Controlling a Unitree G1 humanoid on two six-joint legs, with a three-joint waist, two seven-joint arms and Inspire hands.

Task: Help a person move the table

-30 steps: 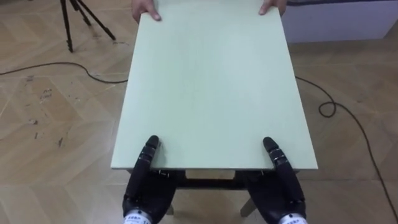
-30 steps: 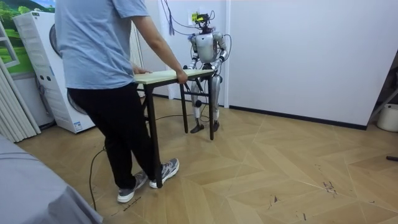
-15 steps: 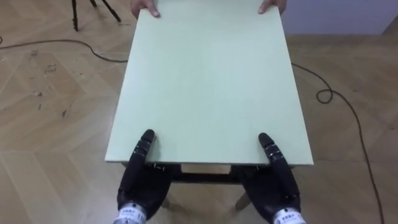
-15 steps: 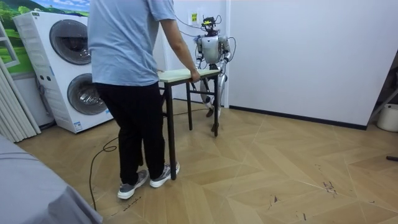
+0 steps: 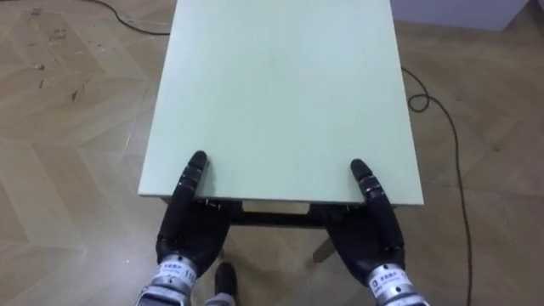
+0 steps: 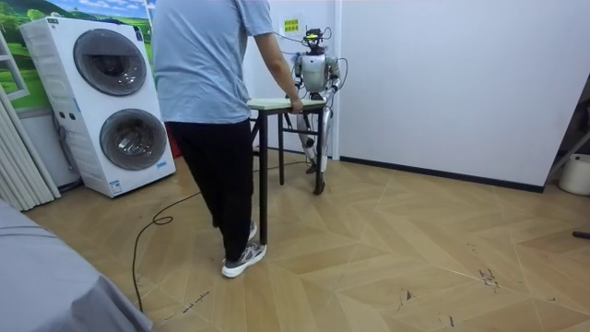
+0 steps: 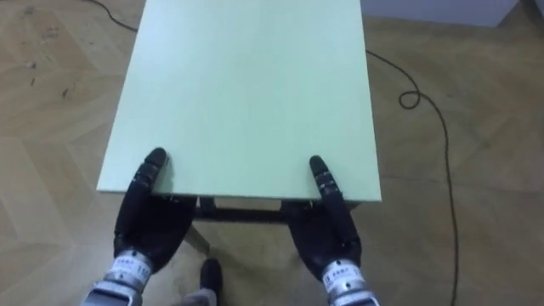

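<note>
My left hand (image 5: 191, 228) sits at the near left corner of the bench (image 5: 280, 85), and my right hand (image 5: 367, 231) sits at the near right corner. Each has a dark tip laid over the top edge and its bulk tucked under the board. With that much hidden below, I cannot tell whether either hand is truly clamped on the edge or only propping it.

The pale green top runs away from me, bare, with a dark frame and one leg (image 5: 323, 252) showing under my end. In the room view a person (image 6: 212, 83) holds the opposite end with a hand (image 6: 296, 104) on the rim. I stand at the other end, close to the white wall (image 6: 442, 74). The top looks level, but I cannot say whether the legs are off the floor.

My main worry is pace. If the person pulls quicker than I step, the edge could slide out of my hold and my end would drop. If one hand gives before the other, the bench would twist and tip.

A dark cable (image 5: 442, 127) loops over the floor on my right, just beside the bench's side. A leg or my foot could snag it as we travel. The washing machines (image 6: 111, 101) stand near the person's side, so a wide swing could knock a corner into them.
</note>
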